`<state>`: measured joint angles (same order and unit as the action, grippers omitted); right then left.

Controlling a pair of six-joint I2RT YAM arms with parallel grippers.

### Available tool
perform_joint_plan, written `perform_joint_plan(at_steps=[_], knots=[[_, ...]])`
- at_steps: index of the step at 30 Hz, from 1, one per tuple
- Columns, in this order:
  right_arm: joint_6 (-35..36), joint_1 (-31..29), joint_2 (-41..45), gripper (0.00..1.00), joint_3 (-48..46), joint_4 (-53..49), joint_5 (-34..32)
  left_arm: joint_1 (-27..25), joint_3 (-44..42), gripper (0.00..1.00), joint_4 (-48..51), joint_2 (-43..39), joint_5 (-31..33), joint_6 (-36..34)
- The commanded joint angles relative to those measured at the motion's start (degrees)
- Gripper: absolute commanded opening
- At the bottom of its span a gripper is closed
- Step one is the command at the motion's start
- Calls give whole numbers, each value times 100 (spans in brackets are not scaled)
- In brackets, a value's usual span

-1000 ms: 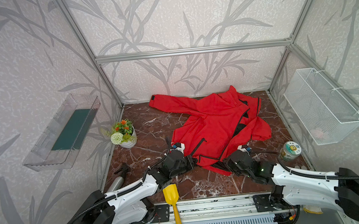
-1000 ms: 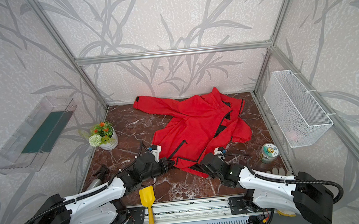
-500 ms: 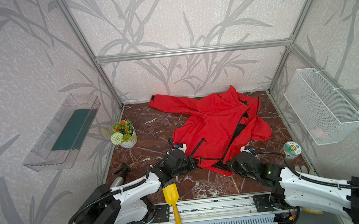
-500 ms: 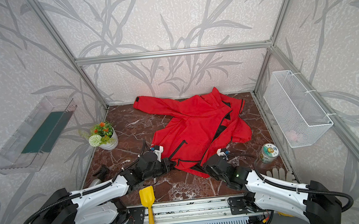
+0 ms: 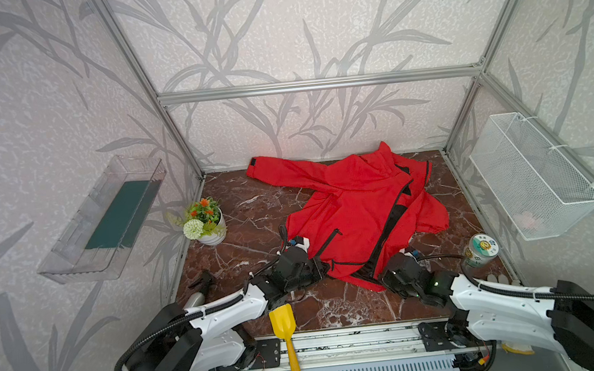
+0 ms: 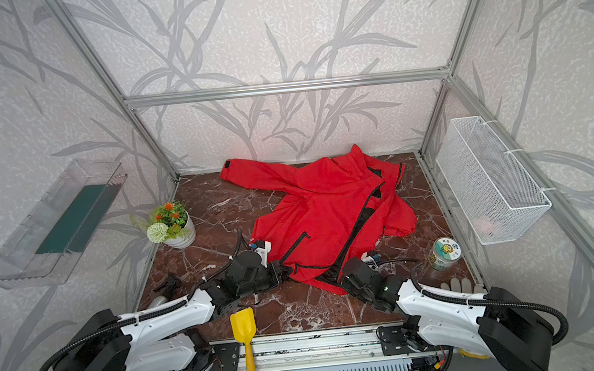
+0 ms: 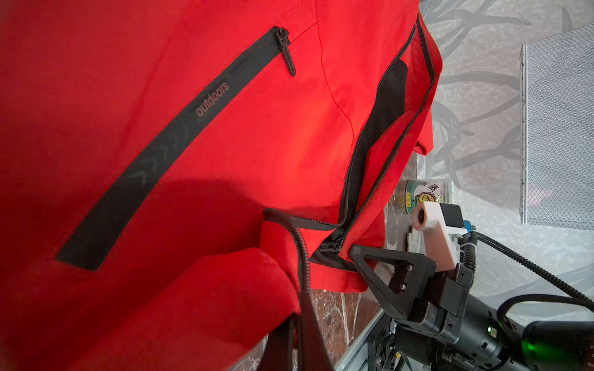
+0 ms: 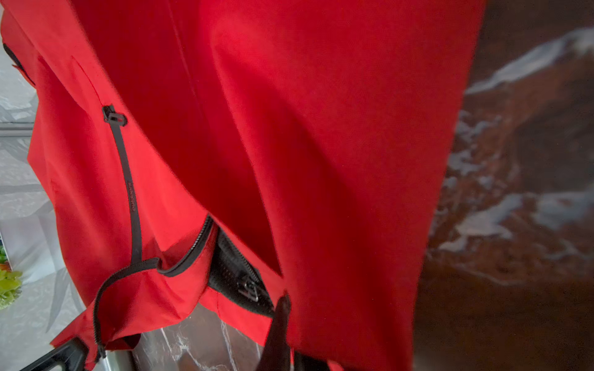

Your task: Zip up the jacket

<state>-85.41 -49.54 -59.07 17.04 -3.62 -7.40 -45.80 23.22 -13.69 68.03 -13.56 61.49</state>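
red jacket lies spread on marble table, back right | front zipper gapes open, black lining showing | left pincer and right pincer each clamp the bottom hem | likely all zipping remains

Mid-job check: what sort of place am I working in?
Likely a staged robot test cell, not a real room: aluminium frame, wallpapered panels, two arms mounted on a front rail.

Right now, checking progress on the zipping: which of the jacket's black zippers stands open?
The long front zipper, gaping over black lining down the jacket's middle; the slanted pocket zipper beside it lies shut.
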Motion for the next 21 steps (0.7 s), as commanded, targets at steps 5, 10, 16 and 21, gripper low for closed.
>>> perform_joint_plan(at_steps=[5,10,16,21], knots=[[199,34,371,8,-23,222,-226,-35,189,0,70,-102,38,-58],[134,125,321,13,-179,541,-141,-42,174,0,47,-88,29,-45],[146,156,119,17,-170,759,-97,-43,161,0,90,-142,40,-41],[174,173,-49,22,-167,1008,-78,-51,139,0,142,-221,78,-50]])
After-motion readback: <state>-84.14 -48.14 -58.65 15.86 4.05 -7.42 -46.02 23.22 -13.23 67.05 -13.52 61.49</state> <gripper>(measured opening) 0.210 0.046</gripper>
